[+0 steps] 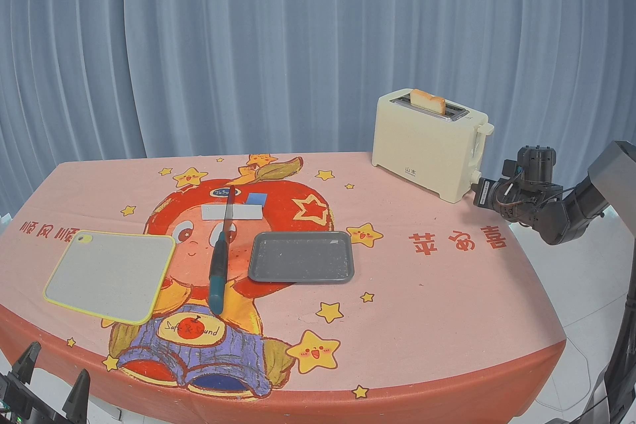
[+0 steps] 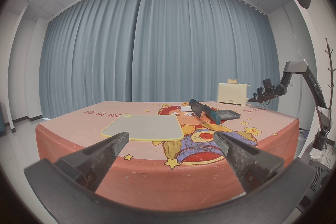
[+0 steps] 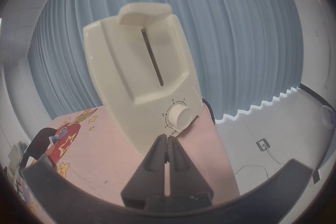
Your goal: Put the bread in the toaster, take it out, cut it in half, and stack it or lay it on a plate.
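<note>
We count one bread slice (image 1: 427, 101) standing on edge in the one toaster (image 1: 424, 147) at the far right of the table (image 1: 430, 286), long axis along the slot (image 1: 457, 110), the right gripper (image 3: 167, 140) with fingers together by the dial (image 3: 179, 115), the left gripper (image 2: 170, 137) with fingers apart.

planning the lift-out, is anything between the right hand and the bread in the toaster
Only the toaster itself. The right hand sits low at its end, shut, by the dial, while the bread sticks up from its top. Nothing visible lies over the bread, so a path from above looks clear.
</note>
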